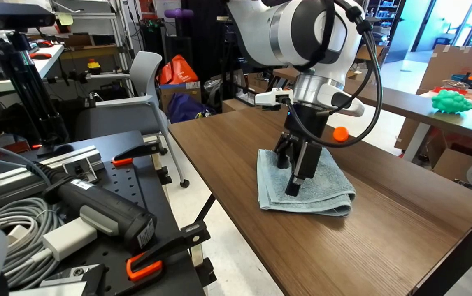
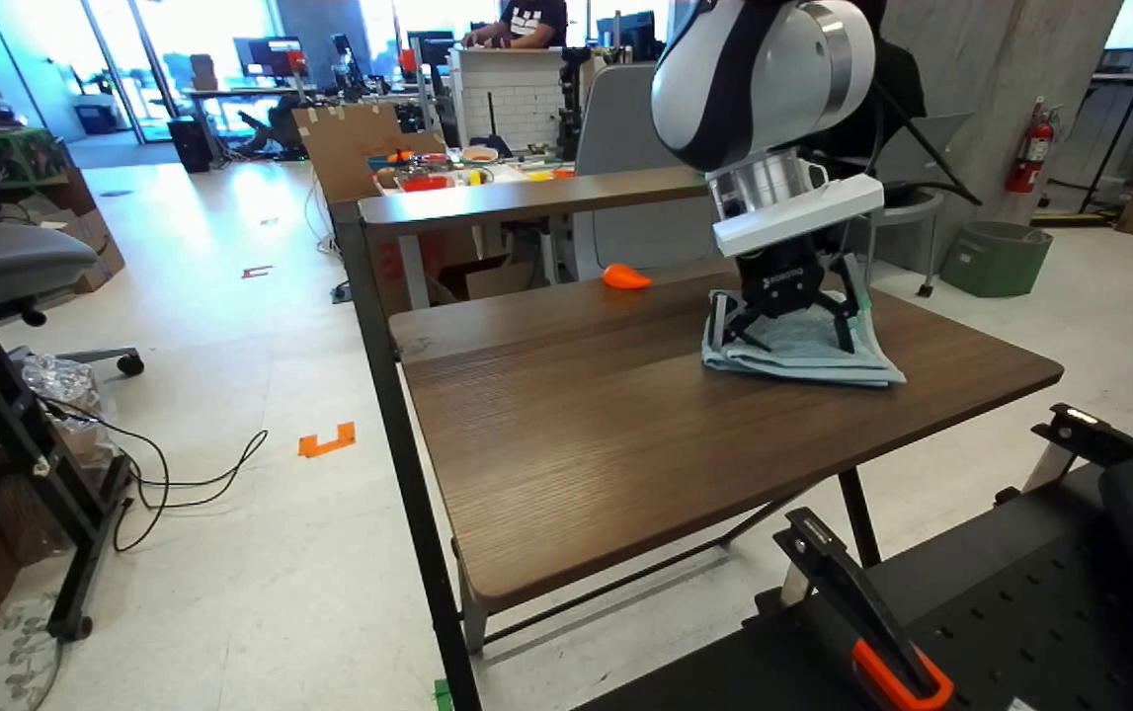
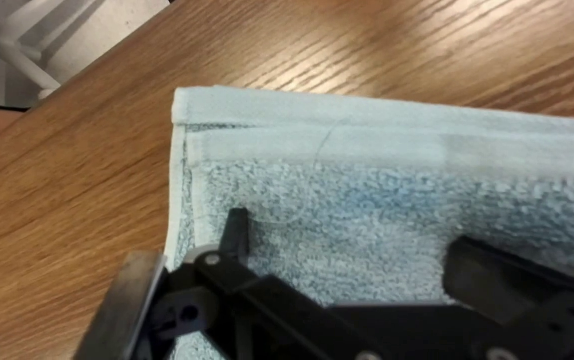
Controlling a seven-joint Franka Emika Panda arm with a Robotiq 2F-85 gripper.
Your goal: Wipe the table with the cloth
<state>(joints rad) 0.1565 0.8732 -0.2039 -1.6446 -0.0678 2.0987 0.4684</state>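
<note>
Gripper, 2 fingers parted, stands over a folded blue cloth at 4 o'clock from center in an exterior view, on a brown table; an orange object sits at the cloth's 1 o'clock.

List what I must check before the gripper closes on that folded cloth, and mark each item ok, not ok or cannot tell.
1. Gripper open: ok; its fingers stand apart.
2. Cloth beneath it: ok; folded and lying on the table, with the fingers inside its outline in the wrist view.
3. Cloth gripped for wiping: not ok; the fingers do not pinch it yet.
4. Fingers touching the cloth: cannot tell; they reach down to it, but contact is unclear.
5. Orange object apart from the cloth: ok; near the table's edge.
</note>
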